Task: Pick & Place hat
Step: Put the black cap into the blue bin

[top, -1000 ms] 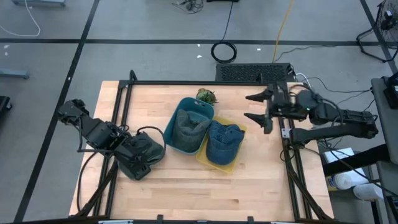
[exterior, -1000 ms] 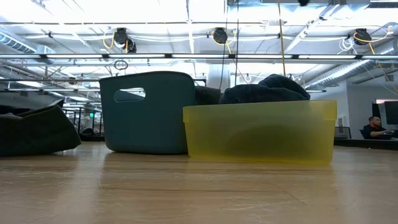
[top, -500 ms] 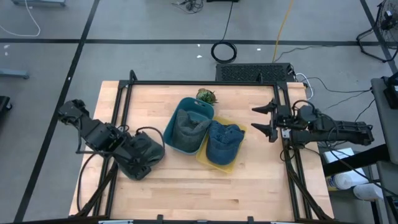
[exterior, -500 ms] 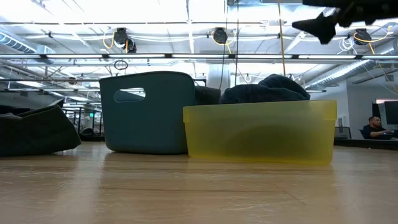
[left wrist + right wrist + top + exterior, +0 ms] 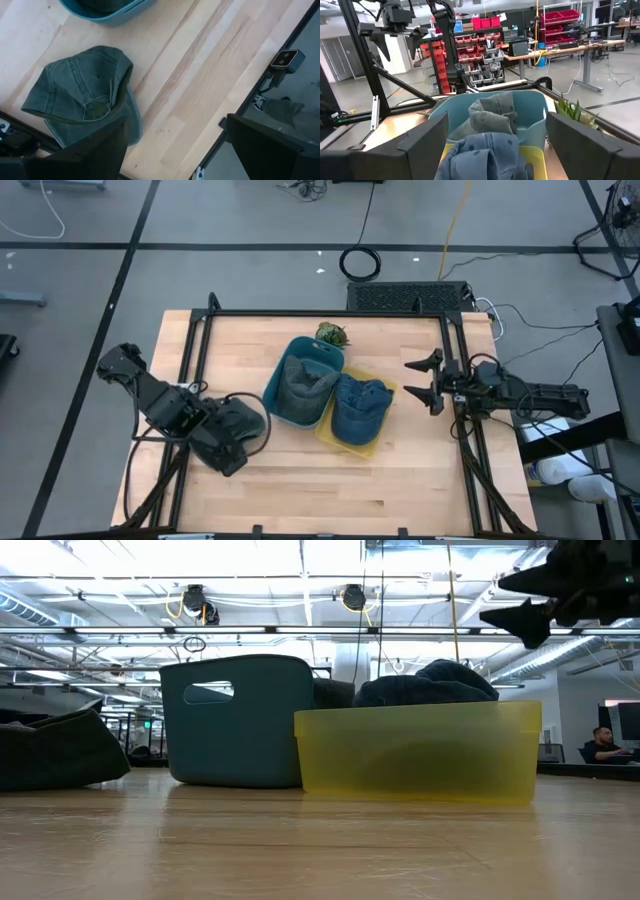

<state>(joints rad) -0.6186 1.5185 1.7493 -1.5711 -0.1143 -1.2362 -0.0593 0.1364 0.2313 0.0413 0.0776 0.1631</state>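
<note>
**Ana:** Three hats, as far as I can count. One dark green hat lies on the bare wood at the left side of the counter, crown up and a bit crumpled.

**Ben:** And the other two?

**Ana:** A grey-green hat sits in the teal bin near the middle of the counter. A blue denim hat sits in the yellow bin, which touches the teal bin on its right side.

**Ben:** Where is the left gripper?

**Ana:** Above the dark green hat. In the left wrist view the hat shows partly behind the left of the two fingers, which stand wide apart and are not closed on it. They do not touch the cloth.

**Ben:** And the right gripper?

**Ana:** It hangs above the right edge of the counter, well apart from the bins, pointing toward them. Its fingers are spread too, with nothing between them. In the low view it shows high up, above the yellow bin.

**Ben:** Anything else on the counter?

**Ana:** A small green plant just behind the teal bin, at the far edge. In the right wrist view its leaves show beside the teal bin.
</note>
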